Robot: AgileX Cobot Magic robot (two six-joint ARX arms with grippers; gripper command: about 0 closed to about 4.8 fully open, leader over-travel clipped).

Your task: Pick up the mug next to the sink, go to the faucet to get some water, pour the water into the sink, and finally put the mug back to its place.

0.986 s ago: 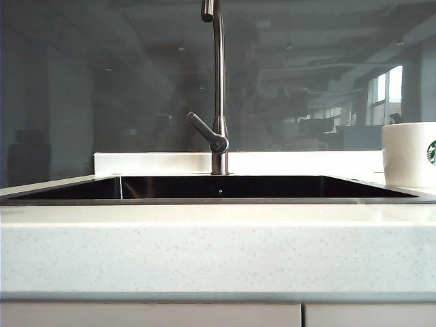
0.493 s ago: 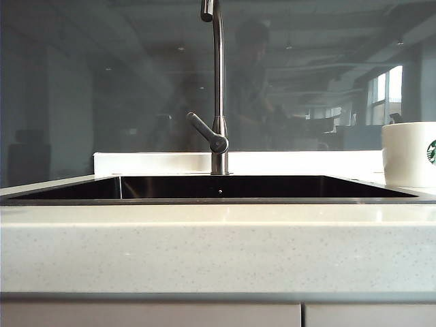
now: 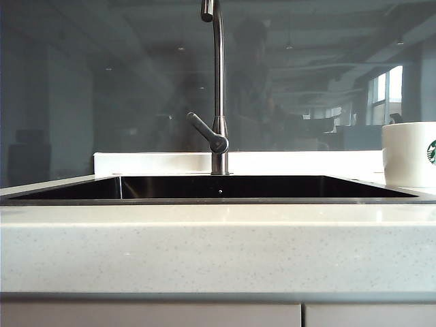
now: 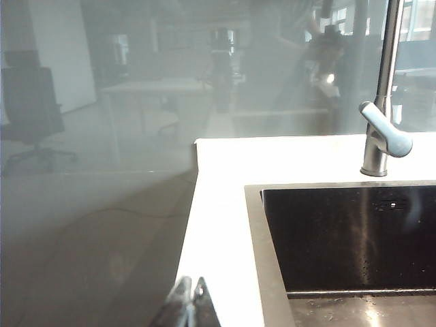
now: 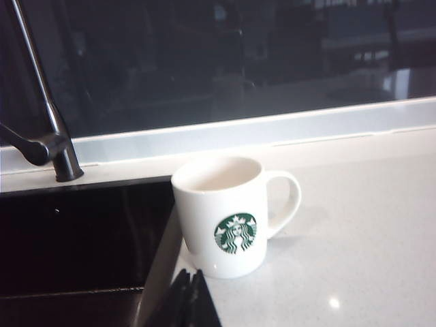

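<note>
A: Where is the white ceramic mug with the green-and-white round logo (image 5: 229,216)?

B: Upright on the pale speckled stone countertop (image 5: 354,225), just ahead of the right gripper (image 5: 189,300). Its base sits right at the thin metal rim of the wide dark glossy sink (image 5: 75,238), touching or nearly so; I cannot tell which. The handle points away from the basin, the logo faces the gripper.

A: State of that gripper?

B: Fingers pressed together, nothing between them. Only the dark tips show, short of the mug and apart from it.

A: Free room around the mug?

B: Bare countertop on the handle side and beyond, up to the low white ledge under the glass panel (image 5: 272,61). On the other side the basin edge drops away at once.

A: The left gripper (image 4: 191,306)?

B: Also closed on nothing, tips together. It hovers near the counter's outer edge, where the white surface ends; the sink's near corner lies ahead and to the faucet side.

A: The tall slim brushed-steel faucet (image 3: 216,95)?

B: Standing behind the basin's back rim at mid-width, lever angled out low on the tube. From the exterior view, the mug is at the far right, partly cut by the frame, well apart from the faucet. Neither gripper shows in that view.
</note>
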